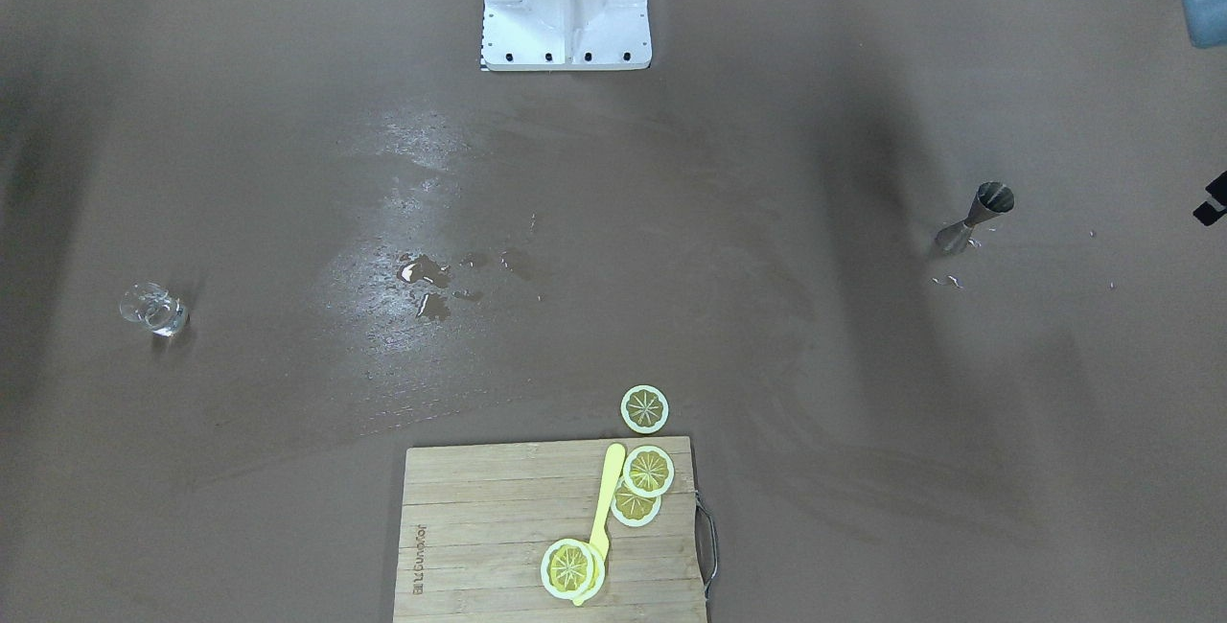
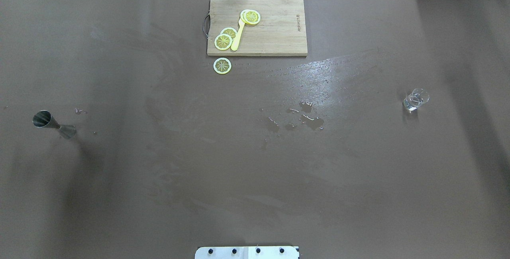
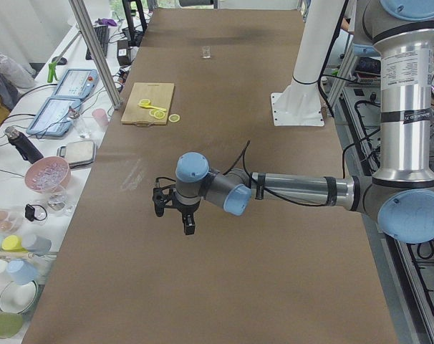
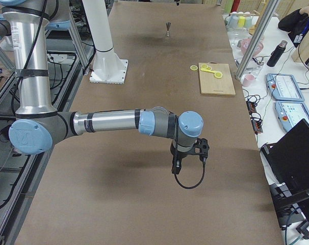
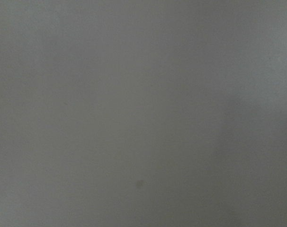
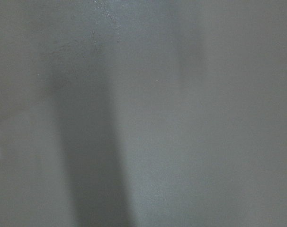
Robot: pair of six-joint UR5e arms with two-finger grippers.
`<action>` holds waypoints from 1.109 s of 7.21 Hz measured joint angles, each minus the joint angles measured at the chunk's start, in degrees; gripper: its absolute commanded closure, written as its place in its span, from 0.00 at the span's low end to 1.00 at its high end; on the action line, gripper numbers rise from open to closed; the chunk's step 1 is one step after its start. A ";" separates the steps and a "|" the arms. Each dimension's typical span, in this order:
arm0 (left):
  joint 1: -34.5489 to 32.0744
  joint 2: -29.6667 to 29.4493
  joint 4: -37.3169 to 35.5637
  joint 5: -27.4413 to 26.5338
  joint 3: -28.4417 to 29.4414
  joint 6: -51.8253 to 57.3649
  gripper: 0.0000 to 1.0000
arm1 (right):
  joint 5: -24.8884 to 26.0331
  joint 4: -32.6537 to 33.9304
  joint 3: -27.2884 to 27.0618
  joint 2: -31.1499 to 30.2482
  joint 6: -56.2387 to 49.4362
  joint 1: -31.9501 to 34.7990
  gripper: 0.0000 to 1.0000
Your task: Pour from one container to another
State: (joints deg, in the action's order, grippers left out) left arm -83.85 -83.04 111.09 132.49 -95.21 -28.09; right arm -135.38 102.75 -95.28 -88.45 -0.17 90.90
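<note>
There is one big brown table (image 2: 255, 195). There are two arms, a left arm (image 3: 296, 190) and a right arm (image 4: 108, 121). One wood board (image 2: 275, 32) lies at the far side of the table from the robot. On it lies one yellow knife (image 2: 238, 38). I count four lemon slices (image 2: 222, 65): three on the board touching the knife and one on the table just beside the board. There may be one more under the slice at the knife's end, but I cannot tell. There is one jigger (image 2: 51, 124). It stands up on the robot's left side of the table. There is one glass (image 2: 415, 99). It stands up on the robot's right side, well apart from the jigger. A few small wet spots (image 2: 310, 120) lie on the table between them. Each arm goes up like a post, then reaches out flat over bare table, with its wrist bent down. The left gripper (image 3: 177, 213) hangs over bare table. So does the right gripper (image 4: 189, 155). Neither holds anything. Their fingers are spread.
</note>
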 measured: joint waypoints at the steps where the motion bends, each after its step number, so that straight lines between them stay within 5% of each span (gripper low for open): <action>1: -3.76 1.56 -3.65 1.68 0.77 8.43 0.01 | -0.37 -1.33 0.25 -0.37 -0.03 0.00 0.00; 4: -11.40 2.21 -18.48 5.16 -2.35 24.57 0.01 | -0.33 -5.50 1.67 -0.08 0.01 -0.62 0.00; 8: -13.16 2.60 -21.79 0.97 -2.99 30.60 0.01 | -0.31 -5.85 1.99 0.03 -0.06 -1.07 0.00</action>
State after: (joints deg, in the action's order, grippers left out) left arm -97.02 -80.44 89.29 133.46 -98.20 2.50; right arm -135.69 96.90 -93.28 -88.41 -0.23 89.83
